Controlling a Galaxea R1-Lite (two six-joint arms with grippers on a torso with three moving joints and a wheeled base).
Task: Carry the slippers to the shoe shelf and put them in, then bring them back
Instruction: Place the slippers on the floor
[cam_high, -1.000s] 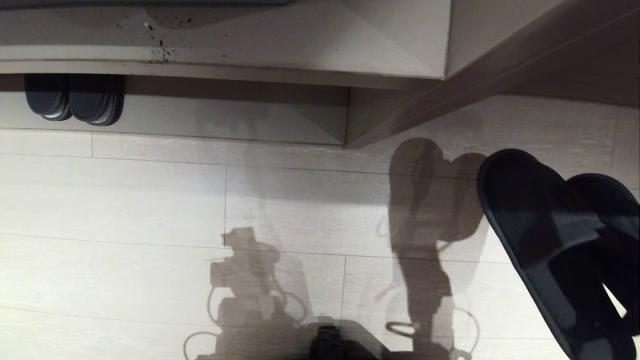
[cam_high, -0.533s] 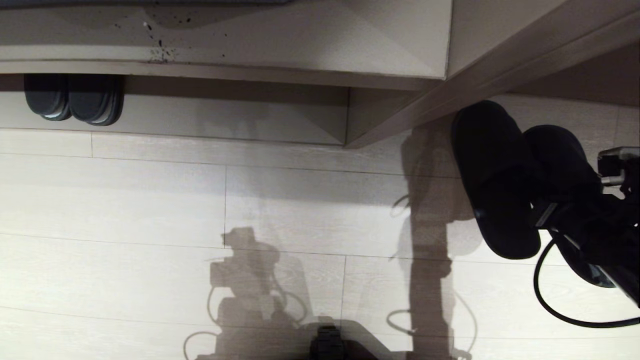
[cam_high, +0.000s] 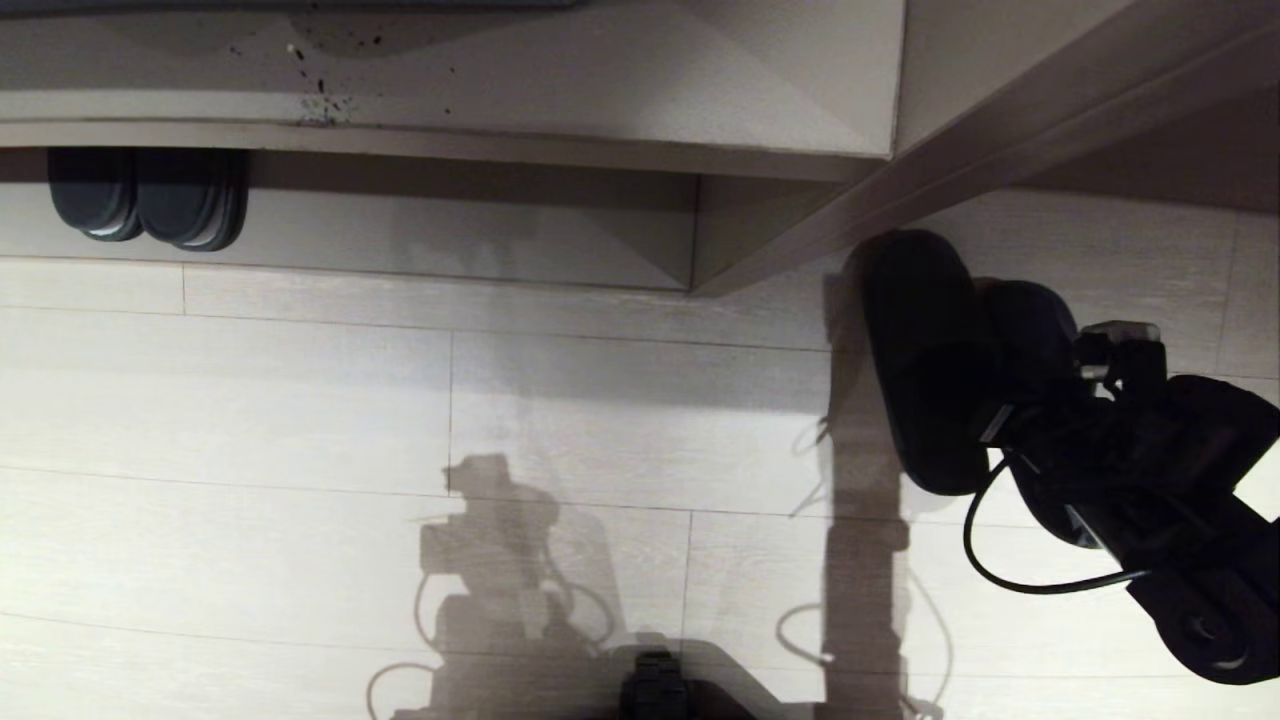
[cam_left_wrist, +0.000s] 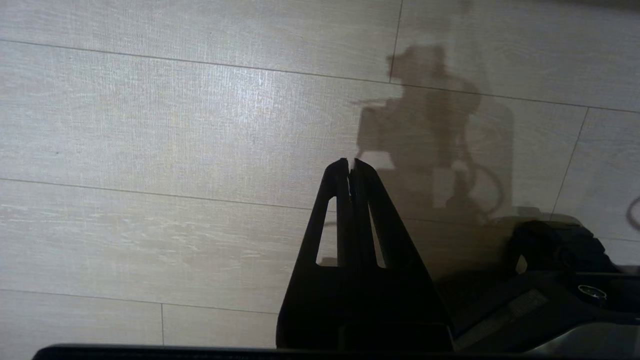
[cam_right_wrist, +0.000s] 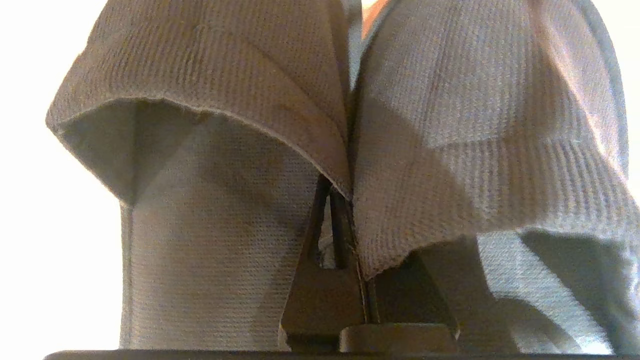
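The slippers (cam_high: 925, 360) hang side by side at the right of the head view, low over the pale floor, toes toward the wall unit. My right gripper (cam_high: 1000, 425) is shut on them. In the right wrist view its fingers (cam_right_wrist: 320, 250) pinch the two woven bands (cam_right_wrist: 225, 75) together where they meet, and the fingertips are hidden under the fabric. The shoe shelf (cam_high: 450, 235) is the low open compartment to the left beyond them, ending at an upright divider (cam_high: 694, 230). My left gripper (cam_left_wrist: 350, 162) is shut and empty, parked over bare floor.
Another dark pair stands in the shelf's far left end. A bench board (cam_high: 500, 80) overhangs the shelf. A slanted panel (cam_high: 1000, 120) runs above the held slippers. My base (cam_high: 655, 690) shows at the bottom edge.
My right arm has reached forward and down into view. The slippers went from close under the camera at the lower right to low over the floor, nearer the unit and further left.
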